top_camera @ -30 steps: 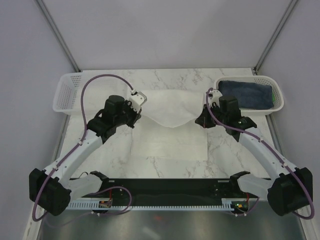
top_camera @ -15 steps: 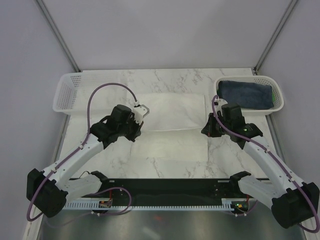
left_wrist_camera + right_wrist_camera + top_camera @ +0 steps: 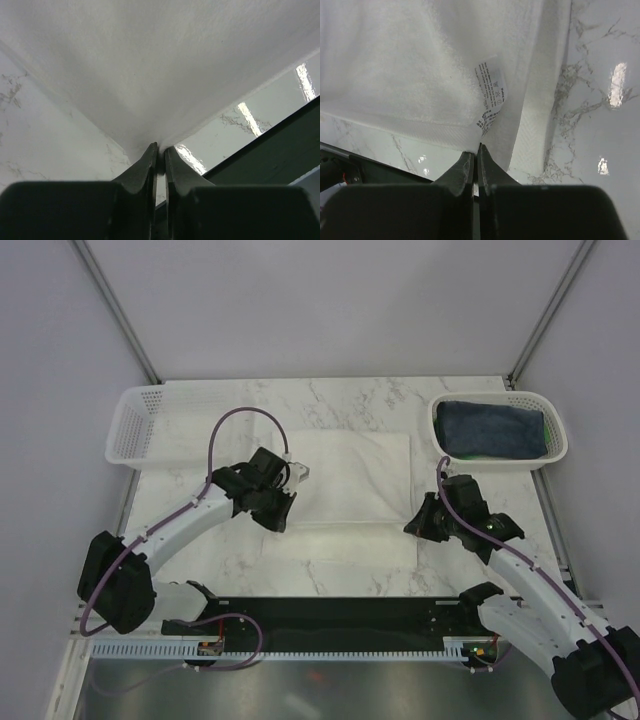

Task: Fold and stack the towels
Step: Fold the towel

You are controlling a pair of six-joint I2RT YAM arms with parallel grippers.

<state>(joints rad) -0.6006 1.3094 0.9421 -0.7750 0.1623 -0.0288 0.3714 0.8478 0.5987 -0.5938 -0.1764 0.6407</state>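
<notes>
Both arms reach forward, wrists tipped down; left hand and right hand pinched nearly closed.

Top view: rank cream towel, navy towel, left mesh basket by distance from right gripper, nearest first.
From the right gripper:
1. cream-white towel, at its fingertips, table centre.
2. navy towel, far right, inside the right basket.
3. left mesh basket, far left.

The white marble table carries a cream-white towel at its middle, doubled over itself, its near edge held up by both grippers. A white mesh basket sits at the far left corner. Another basket sits at the far right.
</notes>
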